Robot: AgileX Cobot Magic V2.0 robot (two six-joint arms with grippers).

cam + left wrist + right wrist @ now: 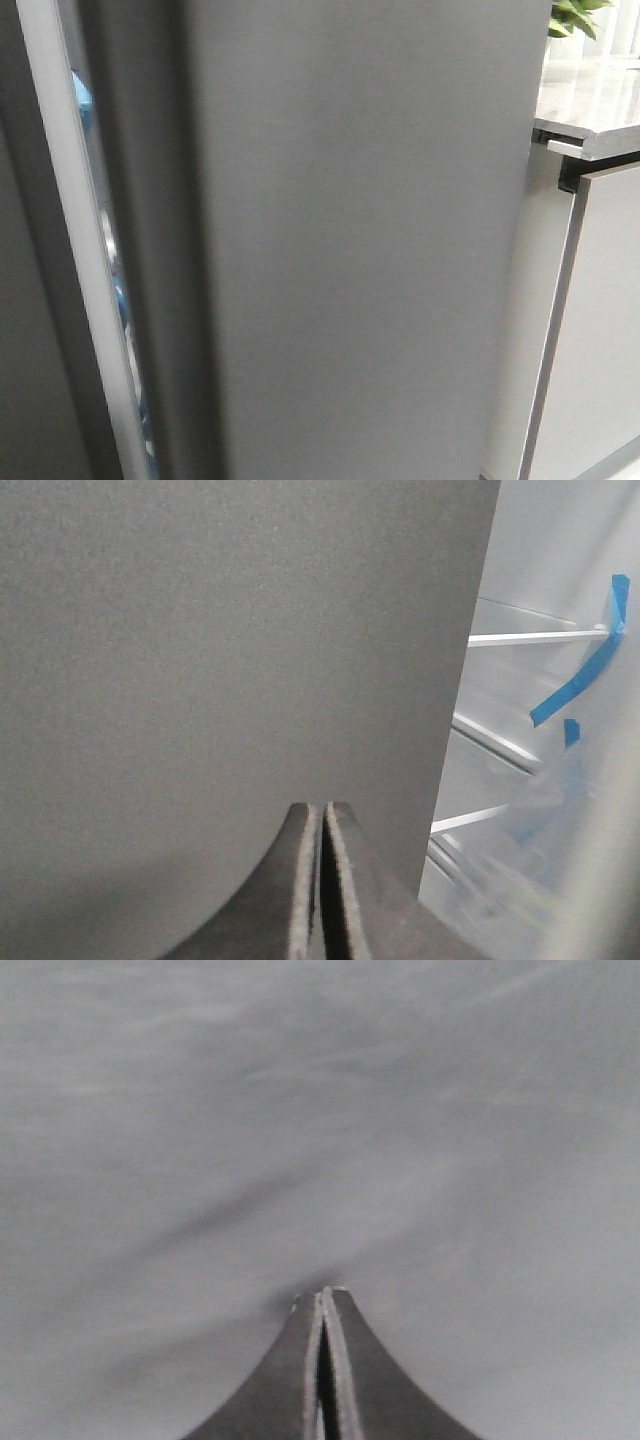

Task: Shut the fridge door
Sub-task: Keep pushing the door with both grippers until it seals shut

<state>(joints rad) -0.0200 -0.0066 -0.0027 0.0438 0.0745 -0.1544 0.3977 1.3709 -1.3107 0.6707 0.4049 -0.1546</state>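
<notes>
The door (350, 240) runs past the front view's top and bottom edges; the bins (520, 820) blur; both arms stay hidden there.

Counter: a pale marbled worktop (590, 105) sat at the upper right, catching bright light.
Cabinets: pale grey cabinet fronts (600, 330) stood below it, with a dark gap under the worktop's edge.
Plant: green leaves (575, 15) showed at the far top corner, above the worktop.
</notes>
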